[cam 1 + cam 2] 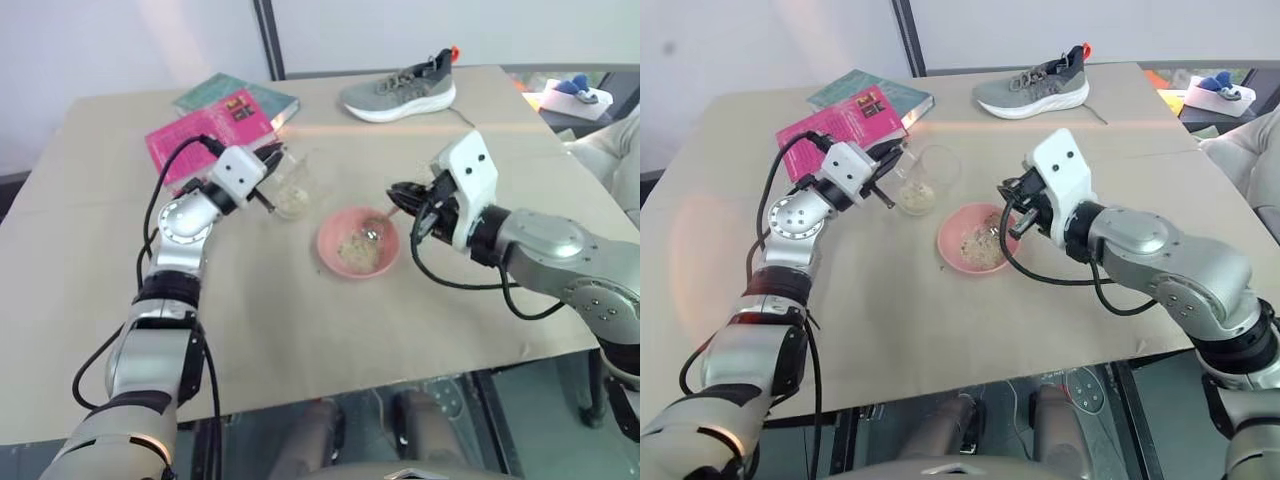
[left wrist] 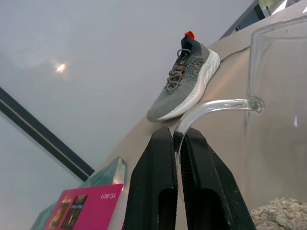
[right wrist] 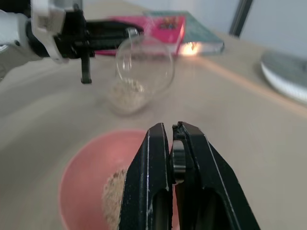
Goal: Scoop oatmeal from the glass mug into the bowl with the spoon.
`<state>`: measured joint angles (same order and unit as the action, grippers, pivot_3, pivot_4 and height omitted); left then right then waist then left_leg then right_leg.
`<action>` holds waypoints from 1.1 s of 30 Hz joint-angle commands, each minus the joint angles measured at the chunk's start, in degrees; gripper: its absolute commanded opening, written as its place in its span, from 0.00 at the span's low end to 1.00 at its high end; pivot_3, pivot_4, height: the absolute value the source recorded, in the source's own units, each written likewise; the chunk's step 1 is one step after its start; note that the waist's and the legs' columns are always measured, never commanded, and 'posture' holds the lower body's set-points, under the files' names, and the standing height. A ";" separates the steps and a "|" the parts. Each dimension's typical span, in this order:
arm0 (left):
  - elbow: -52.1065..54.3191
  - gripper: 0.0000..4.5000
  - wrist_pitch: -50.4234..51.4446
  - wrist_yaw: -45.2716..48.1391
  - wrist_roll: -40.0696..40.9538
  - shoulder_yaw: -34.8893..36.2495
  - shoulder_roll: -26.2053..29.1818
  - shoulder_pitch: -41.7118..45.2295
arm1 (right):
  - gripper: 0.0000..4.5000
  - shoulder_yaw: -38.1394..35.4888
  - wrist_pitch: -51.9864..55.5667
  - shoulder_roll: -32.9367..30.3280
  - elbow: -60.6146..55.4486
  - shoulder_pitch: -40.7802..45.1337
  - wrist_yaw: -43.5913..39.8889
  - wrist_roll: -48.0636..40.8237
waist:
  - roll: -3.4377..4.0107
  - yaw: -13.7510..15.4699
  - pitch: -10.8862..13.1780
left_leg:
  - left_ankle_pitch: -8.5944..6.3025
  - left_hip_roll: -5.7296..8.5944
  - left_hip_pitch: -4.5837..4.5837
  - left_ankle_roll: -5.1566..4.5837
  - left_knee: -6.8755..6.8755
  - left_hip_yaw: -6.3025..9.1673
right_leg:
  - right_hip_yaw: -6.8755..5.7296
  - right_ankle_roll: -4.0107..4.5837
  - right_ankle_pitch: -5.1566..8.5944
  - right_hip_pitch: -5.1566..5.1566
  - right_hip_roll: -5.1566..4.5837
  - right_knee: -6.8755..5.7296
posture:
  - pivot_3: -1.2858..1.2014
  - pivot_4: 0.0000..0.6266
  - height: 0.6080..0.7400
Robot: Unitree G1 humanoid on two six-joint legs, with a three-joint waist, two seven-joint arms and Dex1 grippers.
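Note:
The glass mug [image 1: 291, 183] hangs tilted above the table, with pale oatmeal [image 2: 280, 213] heaped in its bottom. My left gripper [image 1: 268, 192] is shut on the mug's curved handle [image 2: 216, 106]. Just right of the mug sits the pink bowl [image 1: 330, 245], holding a small heap of oatmeal [image 1: 357, 252]. My right gripper [image 1: 397, 196] hangs over the bowl's right rim and is shut on the spoon's handle [image 3: 178, 160]. The spoon [image 1: 373, 232] slants down from it, its rounded end inside the bowl. In the right wrist view the mug [image 3: 144, 72] and left gripper [image 3: 110, 36] lie beyond the bowl [image 3: 91, 167].
A pink book [image 1: 205, 135] and a green book [image 1: 240, 95] lie just behind the mug. A grey sneaker [image 1: 400, 95] rests at the table's far edge. Small items [image 1: 570, 95] sit past the far right corner. The table's front edge [image 1: 400, 375] is well below the bowl.

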<state>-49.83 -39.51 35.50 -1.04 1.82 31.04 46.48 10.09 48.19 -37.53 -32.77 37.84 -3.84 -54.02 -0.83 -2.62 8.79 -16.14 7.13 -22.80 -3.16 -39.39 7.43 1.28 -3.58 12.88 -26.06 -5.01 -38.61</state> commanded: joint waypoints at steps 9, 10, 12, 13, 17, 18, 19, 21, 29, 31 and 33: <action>14.54 0.04 5.93 -0.74 5.58 3.49 1.09 -7.84 | 0.00 -14.42 0.83 13.92 8.97 8.49 4.41 -11.41 | -0.04 0.40 -0.03 | 0.00 0.02 -0.01 0.01 -0.01 0.11 | -0.08 0.01 0.00 0.05 -0.02 0.06 | 0.52 0.24 1.00; 15.64 0.04 6.56 -0.89 5.86 3.78 1.12 -8.46 | 0.00 -14.55 0.97 14.56 9.70 9.06 4.50 -11.39 | -0.04 0.35 -0.03 | 0.00 0.02 -0.01 0.01 0.00 0.11 | -0.08 0.01 0.00 0.05 -0.02 0.05 | 0.52 0.24 1.00; 17.83 0.04 8.13 -1.53 6.49 4.54 0.96 -9.70 | 0.00 -13.85 1.49 15.26 10.78 9.93 3.80 -10.58 | -0.04 0.29 -0.03 | 0.00 0.02 -0.01 0.01 0.00 0.10 | -0.08 0.01 0.00 0.05 -0.02 0.05 | 0.52 0.24 1.00; 18.72 0.04 8.88 -1.87 6.75 4.80 0.87 -10.18 | 0.00 -13.54 1.65 15.59 11.07 10.13 3.45 -10.21 | -0.04 0.25 -0.03 | 0.00 0.02 -0.01 0.01 0.00 0.09 | -0.06 0.01 0.00 0.05 -0.02 0.05 | 0.52 0.24 1.00; 22.61 0.04 10.97 -2.81 7.61 5.26 0.56 -12.24 | 0.00 -11.70 1.74 17.81 12.48 10.71 1.81 -8.48 | -0.03 0.10 -0.03 | 0.00 0.02 0.01 0.01 0.00 0.09 | -0.05 0.01 0.00 0.04 -0.01 0.04 | 0.52 0.24 1.00; 23.74 0.04 11.38 -3.01 7.73 5.29 0.36 -12.91 | 0.00 -11.01 1.48 18.64 13.30 11.04 1.32 -7.38 | -0.03 0.06 -0.03 | 0.00 0.01 0.01 0.01 0.00 0.09 | -0.05 0.01 0.00 0.04 -0.01 0.02 | 0.52 0.24 1.00; 24.77 0.04 11.75 -3.21 7.78 5.29 0.13 -13.56 | 0.00 -10.11 1.23 19.30 14.01 11.36 0.57 -6.06 | -0.03 0.07 -0.03 | 0.01 0.01 0.01 0.01 0.00 0.09 | -0.04 0.01 0.00 0.04 -0.01 0.02 | 0.52 0.24 1.00; 26.65 0.04 12.39 -3.49 8.10 5.33 -0.49 -14.74 | 0.00 -8.14 0.85 21.10 15.48 12.12 -1.15 -3.81 | -0.03 0.08 -0.03 | 0.01 0.01 0.01 0.01 -0.01 0.08 | -0.05 0.01 0.00 0.04 -0.01 0.01 | 0.52 0.24 1.00; 30.93 0.00 15.53 -5.62 9.08 6.07 -2.83 -18.09 | 0.42 -2.48 -2.11 25.52 22.63 14.66 -8.94 7.29 | -0.03 0.12 -0.04 | 0.01 0.02 0.01 0.01 -0.02 0.07 | -0.06 0.01 0.00 0.04 -0.01 0.01 | 0.52 0.24 1.00; 31.73 0.00 16.61 -6.45 10.03 6.59 -3.74 -18.96 | 0.64 -2.31 -2.32 25.77 22.80 14.62 -10.38 8.91 | -0.03 0.14 -0.04 | 0.01 0.02 0.01 0.01 -0.02 0.08 | -0.08 0.01 0.00 0.05 -0.01 0.03 | 0.52 0.24 1.00; 31.96 0.00 17.69 -7.33 11.10 7.35 -4.81 -19.75 | 0.85 -2.39 -2.58 25.79 22.49 14.43 -11.57 10.37 | -0.03 0.14 -0.04 | 0.01 0.02 0.01 0.01 -0.01 0.09 | -0.09 0.01 0.00 0.05 -0.01 0.03 | 0.52 0.24 1.00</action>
<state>-21.37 -21.98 29.69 7.53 6.64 26.56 26.27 8.26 47.08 -11.97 -8.63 50.59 -13.76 -44.65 -0.85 -2.47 8.75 -16.14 7.15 -22.78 -3.14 -39.41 7.53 1.17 -3.57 12.88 -26.01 -5.02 -38.57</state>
